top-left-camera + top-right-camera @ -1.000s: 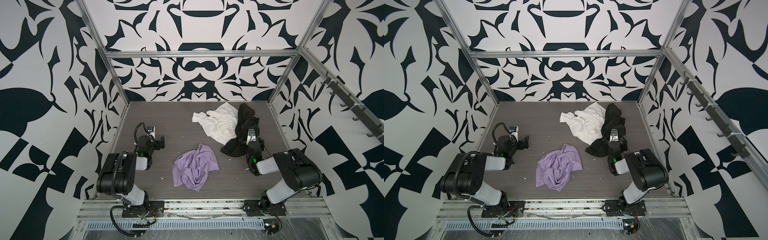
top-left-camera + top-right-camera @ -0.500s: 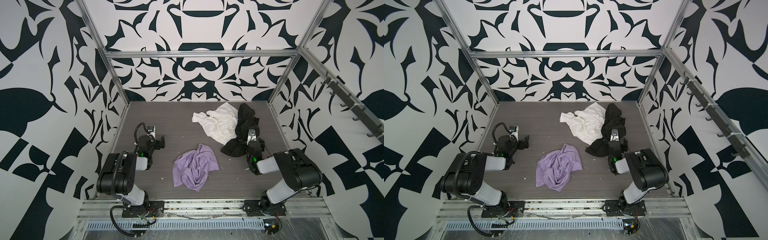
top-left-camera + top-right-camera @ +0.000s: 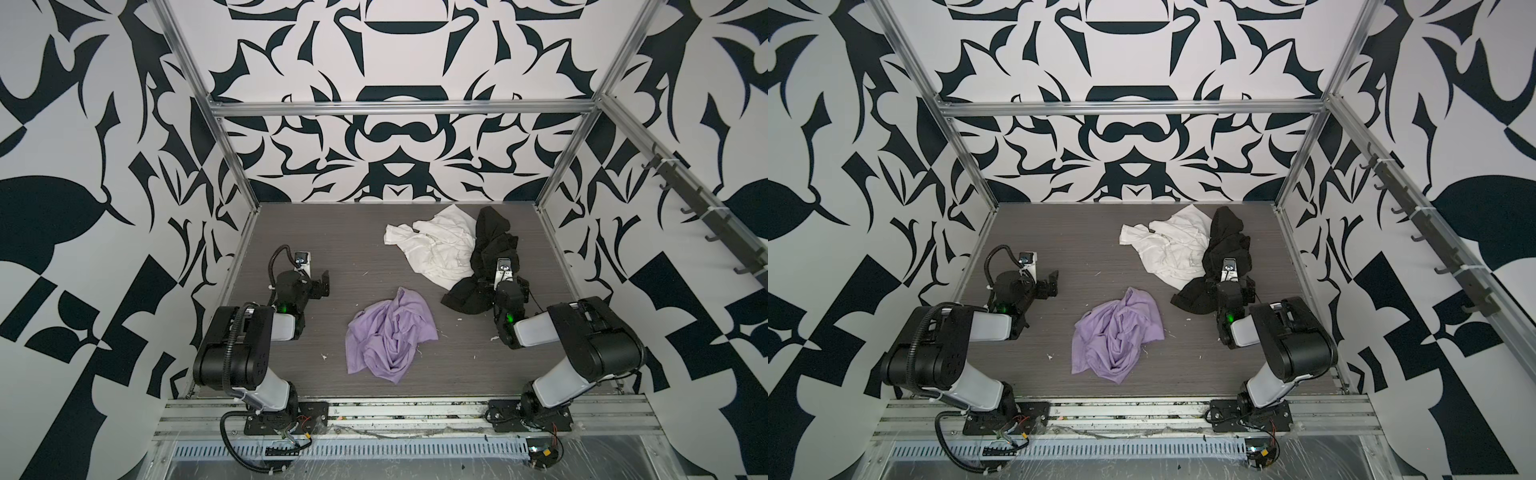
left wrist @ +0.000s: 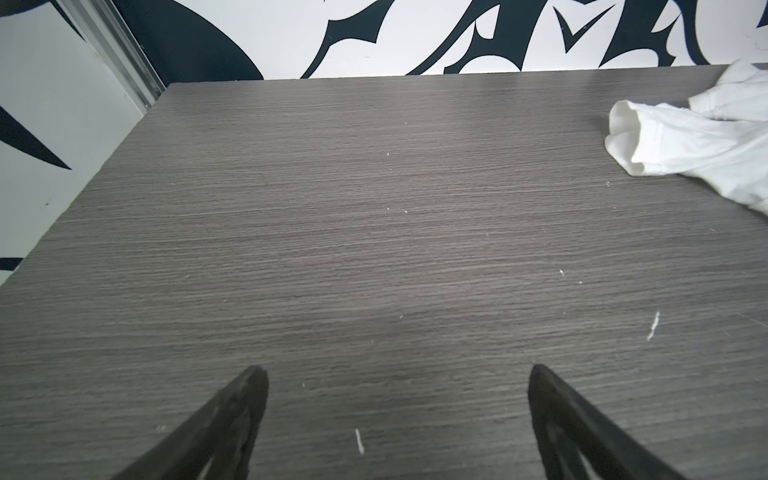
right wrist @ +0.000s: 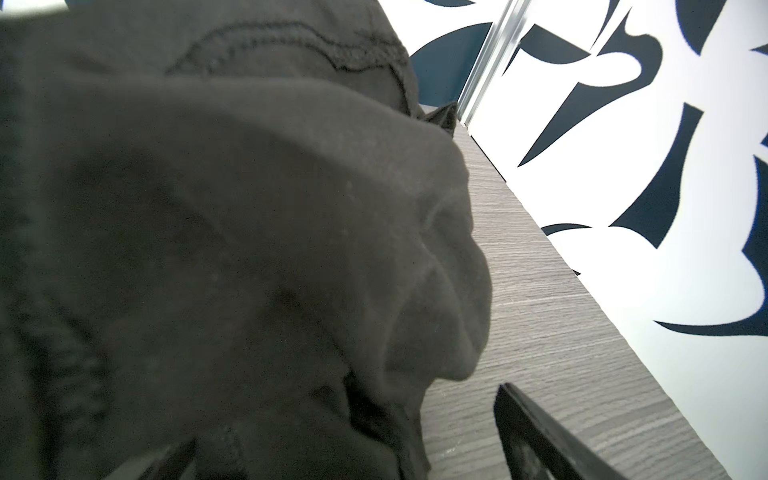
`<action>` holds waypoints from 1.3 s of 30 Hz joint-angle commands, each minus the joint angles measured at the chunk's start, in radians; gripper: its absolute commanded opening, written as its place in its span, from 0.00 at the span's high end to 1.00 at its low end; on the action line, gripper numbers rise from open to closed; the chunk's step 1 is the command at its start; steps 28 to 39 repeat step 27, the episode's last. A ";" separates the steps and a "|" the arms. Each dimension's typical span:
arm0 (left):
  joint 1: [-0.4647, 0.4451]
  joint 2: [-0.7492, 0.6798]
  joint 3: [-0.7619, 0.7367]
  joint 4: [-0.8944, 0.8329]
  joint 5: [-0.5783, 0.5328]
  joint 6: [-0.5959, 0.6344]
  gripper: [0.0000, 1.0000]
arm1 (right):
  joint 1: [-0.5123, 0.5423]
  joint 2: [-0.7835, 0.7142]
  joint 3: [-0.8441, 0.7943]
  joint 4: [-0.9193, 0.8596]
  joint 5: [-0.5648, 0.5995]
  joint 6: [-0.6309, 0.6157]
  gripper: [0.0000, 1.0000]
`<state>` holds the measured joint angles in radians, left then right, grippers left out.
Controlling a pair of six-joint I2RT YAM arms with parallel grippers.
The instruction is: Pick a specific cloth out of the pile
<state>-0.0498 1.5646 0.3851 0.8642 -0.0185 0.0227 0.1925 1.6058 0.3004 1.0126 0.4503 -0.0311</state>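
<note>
The lilac cloth (image 3: 390,334) (image 3: 1117,336) lies crumpled on its own at the middle front of the table, apart from the other garments. What is left of the pile, a white garment (image 3: 436,249) (image 3: 1171,245) and a black garment (image 3: 492,237) (image 3: 1227,237), sits at the back right. My left gripper (image 3: 309,282) (image 3: 1038,282) (image 4: 399,374) stands open over bare table at the left, with nothing between its fingers. My right gripper (image 3: 503,282) (image 3: 1232,284) (image 5: 345,415) is open at the black garment (image 5: 249,249), whose folds bulge between its fingers and hide one of them.
The grey wood-grain table (image 3: 332,232) (image 4: 374,228) is walled on three sides by patterned panels with metal posts (image 3: 232,174). A sleeve of the white garment (image 4: 665,141) shows in the left wrist view. Small white scraps (image 3: 323,356) dot the table.
</note>
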 commanded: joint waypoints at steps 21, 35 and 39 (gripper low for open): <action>0.005 0.002 0.000 0.029 -0.003 -0.008 0.00 | -0.008 -0.020 0.038 -0.014 -0.046 0.002 0.00; 0.005 -0.001 -0.003 0.032 -0.002 -0.008 0.00 | -0.017 -0.030 0.033 -0.019 -0.067 0.003 0.00; 0.005 -0.001 -0.003 0.032 -0.002 -0.008 0.00 | -0.017 -0.030 0.033 -0.019 -0.067 0.003 0.00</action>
